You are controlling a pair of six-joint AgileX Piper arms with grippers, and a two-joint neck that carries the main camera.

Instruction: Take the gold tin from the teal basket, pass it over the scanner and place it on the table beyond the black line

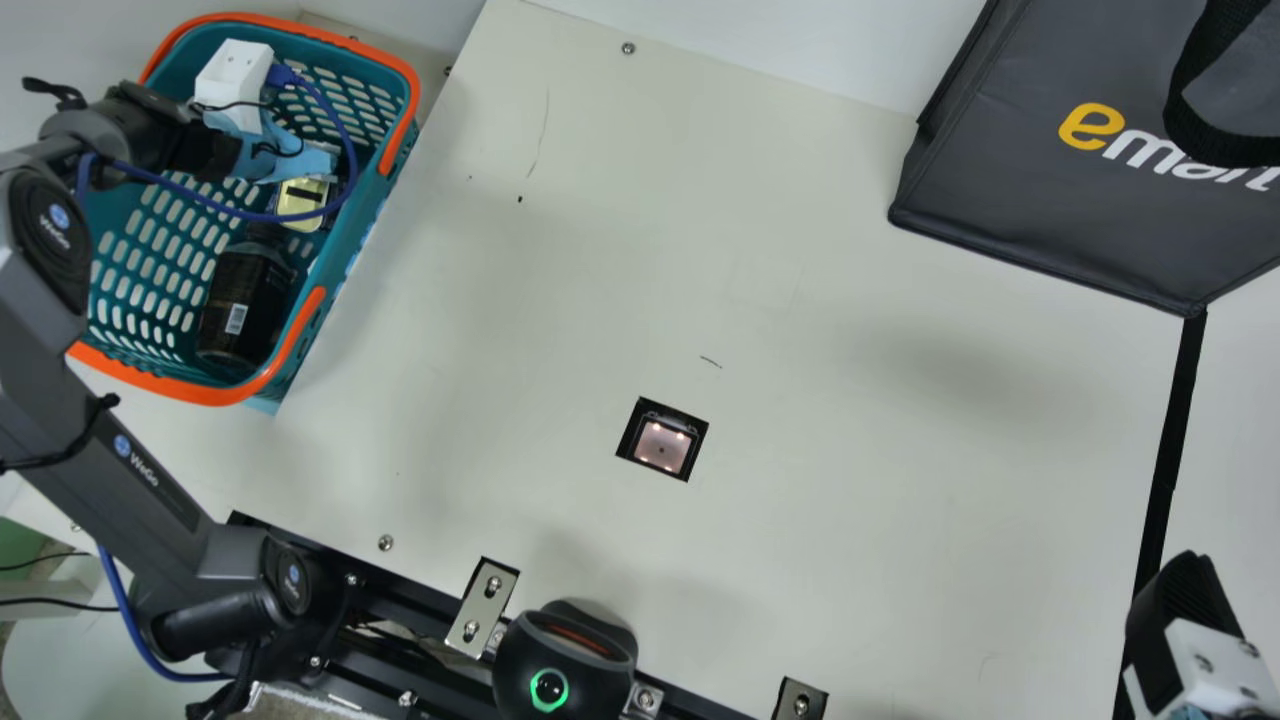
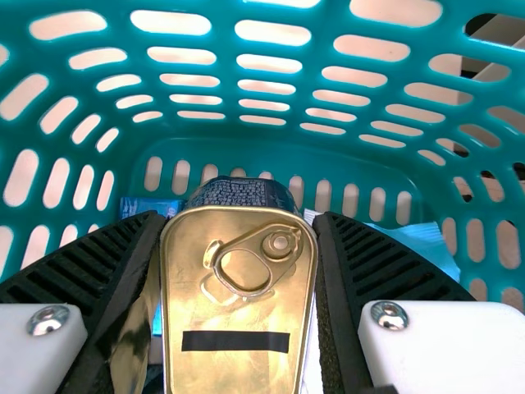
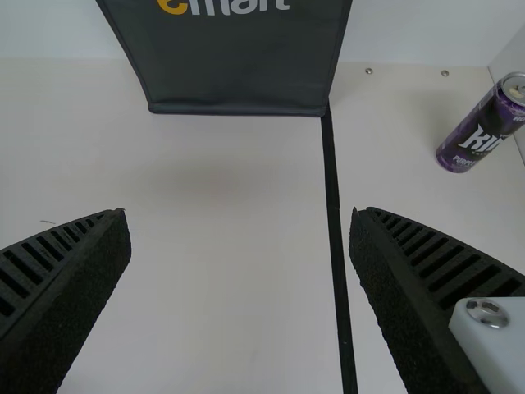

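Inside the teal basket (image 1: pixel 330 255) is my left gripper (image 1: pixel 235 85), closed on the gold tin (image 1: pixel 303 205). The left wrist view has the left gripper (image 2: pixel 239 271) shut on the gold tin (image 2: pixel 238 328), one ribbed finger against each side, its ring-pull lid facing the camera. A scanner window (image 1: pixel 662 446) is set into the table. The black line (image 1: pixel 1168 460) runs down the table's right part. My right gripper (image 1: pixel 1180 610) is over that line near the front; in the right wrist view the right gripper (image 3: pixel 239 246) stands open and empty, the black line (image 3: pixel 335 213) showing between its fingers.
A dark bottle (image 1: pixel 240 305) lies in the basket, and a blue packet (image 2: pixel 148 207) is behind the tin. A dark grey bag (image 1: pixel 1050 190) stands at the back right. Past the line is a purple can (image 3: pixel 484 127). A black device (image 1: pixel 565 655) sits at the front edge.
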